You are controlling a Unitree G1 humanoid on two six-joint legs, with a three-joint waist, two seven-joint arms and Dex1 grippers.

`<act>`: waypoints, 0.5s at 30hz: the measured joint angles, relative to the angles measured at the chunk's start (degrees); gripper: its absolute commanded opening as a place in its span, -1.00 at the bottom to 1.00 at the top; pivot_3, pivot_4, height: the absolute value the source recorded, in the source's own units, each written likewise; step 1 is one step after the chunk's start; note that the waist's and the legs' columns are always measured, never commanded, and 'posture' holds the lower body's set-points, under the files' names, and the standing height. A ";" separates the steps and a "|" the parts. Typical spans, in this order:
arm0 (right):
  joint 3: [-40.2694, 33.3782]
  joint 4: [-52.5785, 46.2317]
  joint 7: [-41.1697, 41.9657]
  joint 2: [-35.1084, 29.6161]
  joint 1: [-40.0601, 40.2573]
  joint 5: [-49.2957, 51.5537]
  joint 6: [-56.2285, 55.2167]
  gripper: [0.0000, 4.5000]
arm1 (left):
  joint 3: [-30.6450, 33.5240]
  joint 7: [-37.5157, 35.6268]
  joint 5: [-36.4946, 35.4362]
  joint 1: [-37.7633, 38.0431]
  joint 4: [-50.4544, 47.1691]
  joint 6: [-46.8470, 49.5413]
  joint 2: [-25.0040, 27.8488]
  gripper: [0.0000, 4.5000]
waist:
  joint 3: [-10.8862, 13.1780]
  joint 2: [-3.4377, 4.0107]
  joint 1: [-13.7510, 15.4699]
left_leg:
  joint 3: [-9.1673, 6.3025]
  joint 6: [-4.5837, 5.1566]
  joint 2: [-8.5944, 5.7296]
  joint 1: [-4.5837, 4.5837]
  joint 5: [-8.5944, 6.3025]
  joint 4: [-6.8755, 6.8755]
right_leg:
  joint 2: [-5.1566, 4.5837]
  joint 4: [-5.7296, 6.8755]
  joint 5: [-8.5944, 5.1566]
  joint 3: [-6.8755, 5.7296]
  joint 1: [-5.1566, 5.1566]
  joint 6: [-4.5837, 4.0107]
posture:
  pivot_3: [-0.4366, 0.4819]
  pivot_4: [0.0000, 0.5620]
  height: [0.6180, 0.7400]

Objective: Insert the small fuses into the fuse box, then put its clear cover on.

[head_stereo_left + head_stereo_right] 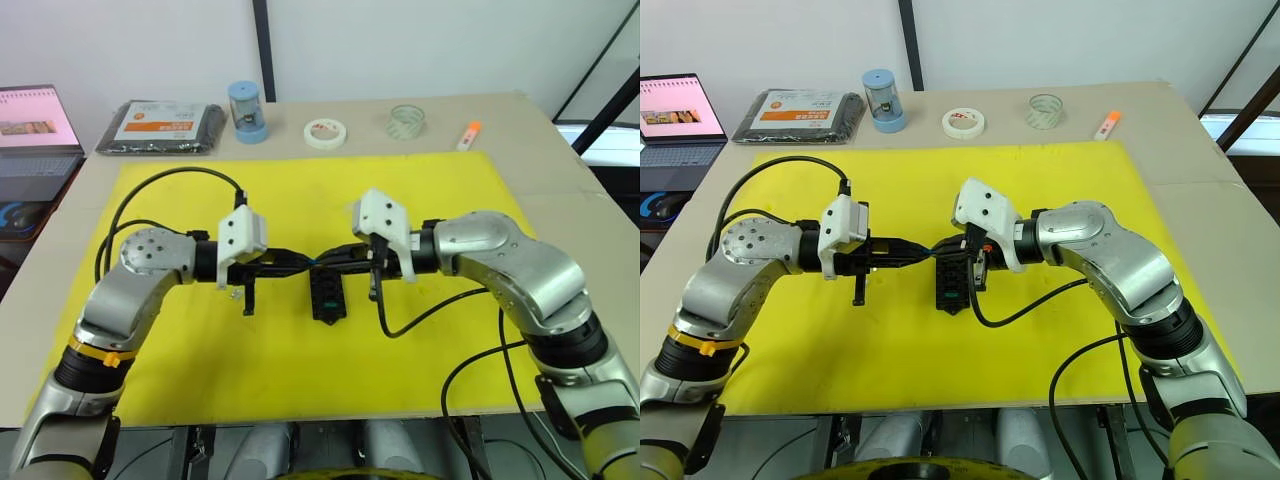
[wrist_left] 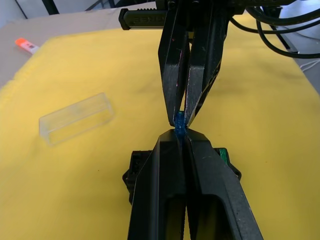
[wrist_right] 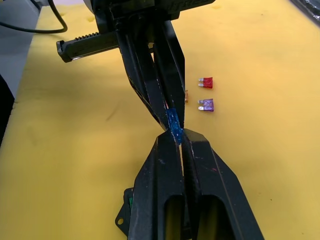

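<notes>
Two sets of fingers, my left and right, pinch one blue fuse above the fuse box. Red and purple fuses wait on the yellow surface; the clear cover lies aside, not yet fitted.

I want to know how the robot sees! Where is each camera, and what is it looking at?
Left eye, right eye: on the head, looking down over both arms at the yellow mat and fuse box.
Left wrist: looks along the left hand; clear cover beside.
Right wrist: looks along the right hand; red fuse beyond.
Shared: both hands pinch the blue fuse.
</notes>
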 measured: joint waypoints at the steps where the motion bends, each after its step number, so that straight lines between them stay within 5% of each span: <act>1: 0.00 0.00 0.08 -0.01 -0.02 -0.03 0.00 -1.00 | -0.07 -0.19 -0.11 0.07 -0.40 0.02 0.02 -0.53 | 0.00 0.00 -0.01 | 0.00 0.00 0.00 0.00 0.00 0.00 | 0.00 0.00 0.00 0.00 0.00 0.00 | -0.05 -0.47 1.00; 10: 6.54 0.04 3.39 -7.09 0.73 -6.48 -3.68 -1.00 | -0.08 -1.50 0.20 8.78 -0.99 -4.79 1.37 0.91 | 0.00 0.00 0.01 | 0.02 0.01 0.00 0.02 -0.01 0.00 | 0.00 -0.02 0.00 0.00 0.02 0.00 | -0.05 -0.47 1.00; 15: 10.03 0.61 4.34 -7.33 2.27 -9.36 -5.11 -1.00 | -1.62 -2.27 3.57 12.24 -0.59 -10.25 1.48 0.98 | 0.01 0.01 0.10 | 0.02 0.01 0.00 0.01 -0.01 0.02 | -0.01 -0.02 0.00 0.00 0.02 0.00 | -0.05 -0.47 1.00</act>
